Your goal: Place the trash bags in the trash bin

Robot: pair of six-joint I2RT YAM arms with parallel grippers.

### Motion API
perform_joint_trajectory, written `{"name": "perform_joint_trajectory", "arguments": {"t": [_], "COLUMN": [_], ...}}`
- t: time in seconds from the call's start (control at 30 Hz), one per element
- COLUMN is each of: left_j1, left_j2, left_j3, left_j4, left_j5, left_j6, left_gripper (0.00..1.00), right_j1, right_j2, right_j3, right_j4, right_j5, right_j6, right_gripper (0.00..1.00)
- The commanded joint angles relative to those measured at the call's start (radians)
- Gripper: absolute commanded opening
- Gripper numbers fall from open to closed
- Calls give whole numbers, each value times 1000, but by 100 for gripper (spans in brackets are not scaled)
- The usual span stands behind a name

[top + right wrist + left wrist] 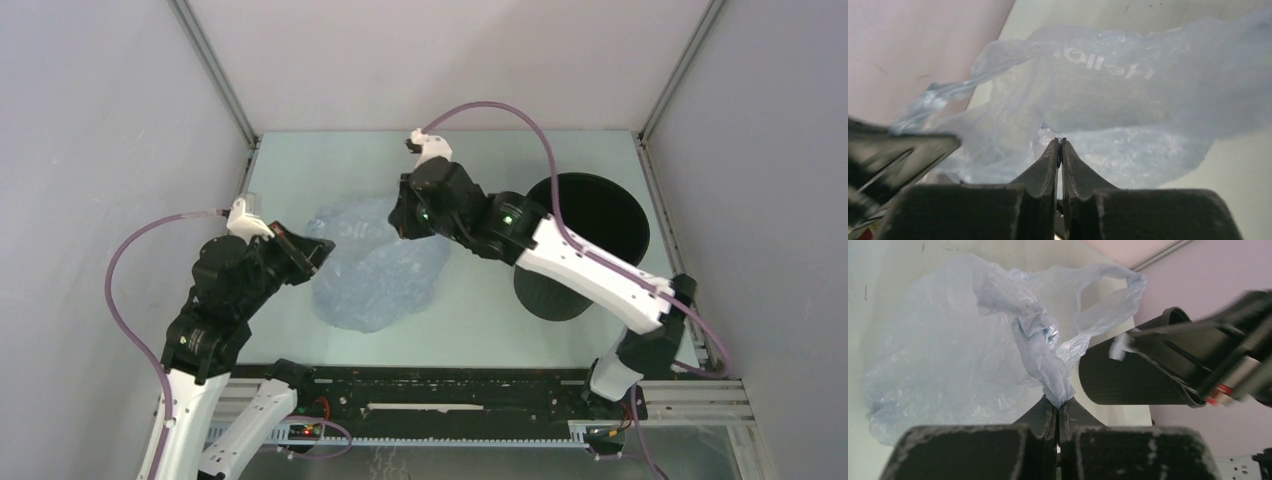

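The pale blue trash bag [375, 268] lies spread on the table left of centre, with white lettering near its far edge [1108, 62]. My left gripper [318, 252] is at its left edge, shut on a twisted bunch of the film [1048, 365]; its tips show in the left wrist view [1059, 407]. My right gripper [403, 228] is at the bag's far right edge, jaws pressed together. The black ribbed trash bin [590, 240] stands to the right of the bag, partly behind my right arm, and shows in the left wrist view [1128, 382].
Grey enclosure walls with metal corner posts [215, 70] close in the table on the left, back and right. My right arm [580, 265] reaches across in front of the bin. A black rail [450, 390] runs along the near edge.
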Motion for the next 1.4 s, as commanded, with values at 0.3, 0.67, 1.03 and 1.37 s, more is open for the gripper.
{"name": "perform_joint_trajectory", "arguments": {"t": [0.3,0.67,1.03,1.37], "left_j1": [-4,-5,-3,-3], "left_j2": [-28,4,51,101], "left_j3": [-43,-11,119,281], "left_j4": [154,151,0,-49], "left_j5": [69,70,-88,-261], "left_j6": [-3,11,-40,-76], "left_gripper": [0,0,0,0], "right_j1": [-120,-189,-446,-408], "right_j2": [286,-1,-314,-356], "right_j3": [359,287,-19,-278], "right_j4": [-304,-386,-569,-498], "right_j5": [-230,-212,-38,-104], "right_j6": [-144,-214,-279,-273], "right_gripper": [46,83,82,75]}}
